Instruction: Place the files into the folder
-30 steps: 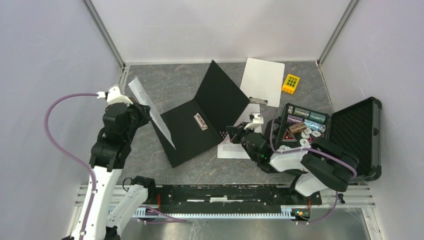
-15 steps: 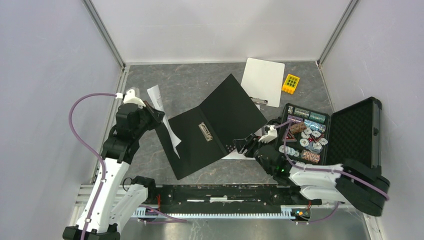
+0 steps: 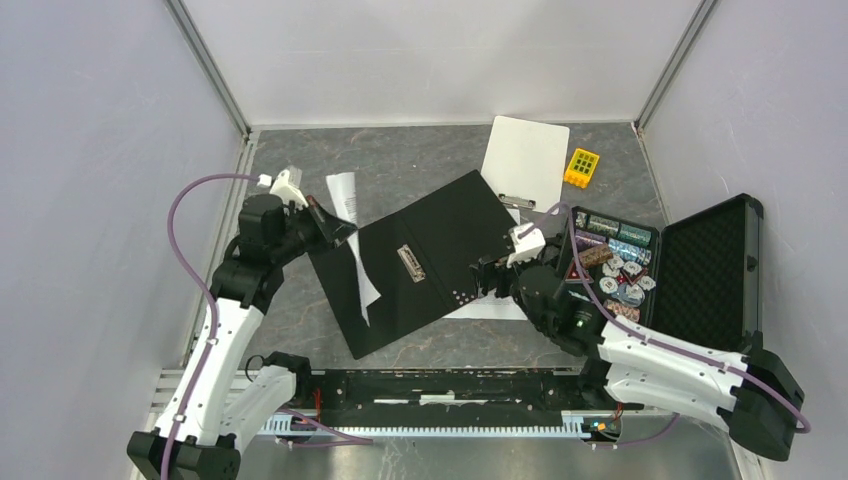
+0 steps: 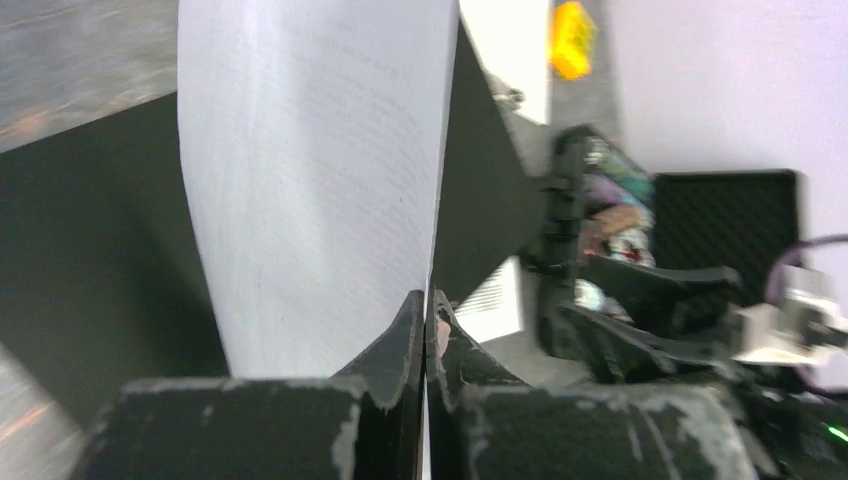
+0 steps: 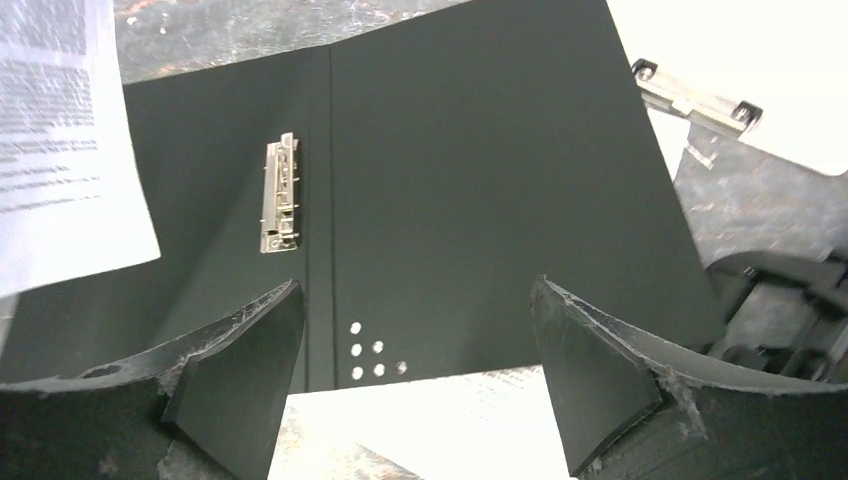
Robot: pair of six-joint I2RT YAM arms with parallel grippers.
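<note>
The folder (image 3: 440, 250) lies open and flat in the middle of the table, black inside, with its metal clip (image 3: 408, 262) near the spine. My left gripper (image 3: 336, 227) is shut on the edge of one printed sheet (image 3: 346, 195), which hangs over the folder's left half. That sheet (image 4: 310, 180) fills the left wrist view, pinched between the fingertips (image 4: 427, 310). My right gripper (image 3: 487, 275) stands open over the folder's near right edge, holding nothing. In the right wrist view the folder (image 5: 480, 180), the clip (image 5: 280, 195) and a second sheet (image 5: 430, 410) partly under the folder show between the open jaws (image 5: 415, 350).
A white clipboard (image 3: 525, 160) lies at the back, a yellow block (image 3: 581, 167) beside it. An open black case (image 3: 715, 270) with a tray of small pieces (image 3: 610, 265) stands at the right, close to my right arm.
The right gripper opened and let the folder's right cover go; the cover dropped from partly raised to flat. The left arm carried the sheet rightward over the folder.
</note>
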